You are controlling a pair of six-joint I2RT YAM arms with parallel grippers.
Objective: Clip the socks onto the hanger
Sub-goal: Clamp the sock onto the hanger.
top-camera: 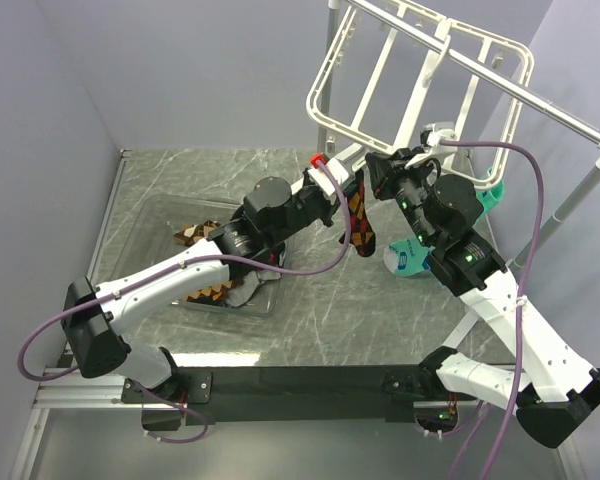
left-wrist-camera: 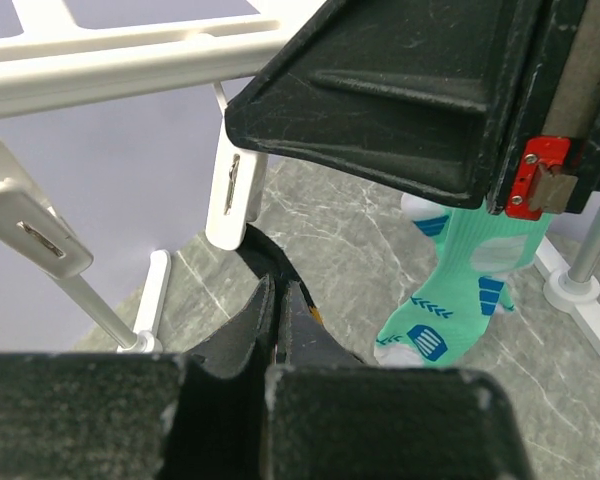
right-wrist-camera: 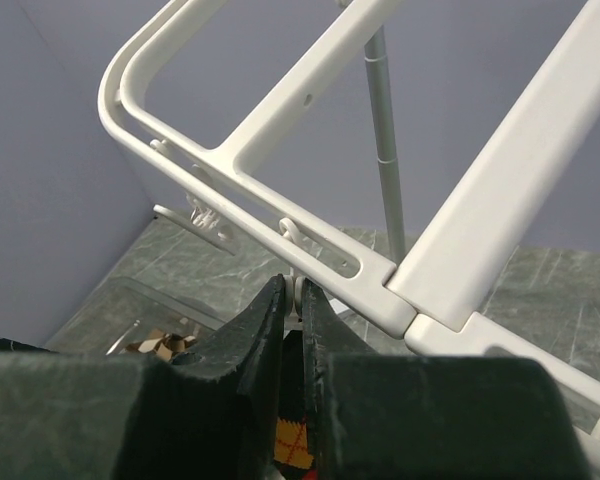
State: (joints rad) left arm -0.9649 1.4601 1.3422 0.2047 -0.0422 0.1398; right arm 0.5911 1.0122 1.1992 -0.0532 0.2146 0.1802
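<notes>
Grey marble desk (top-camera: 360, 312), lavender walls: right tool is squeezing a hanger clip and left tool (left-wrist-camera: 280, 300) is pinching the argyle sock (top-camera: 361, 228), which is hanging lengthwise just beneath the hanger (right-wrist-camera: 490, 200) rim. The clip (left-wrist-camera: 235, 195) is sitting directly above the left tool.

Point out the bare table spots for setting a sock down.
Bare table in front, between tray and right arm; also behind the tray by the back wall. Crowded under the hanger, around the hanging argyle sock.
</notes>
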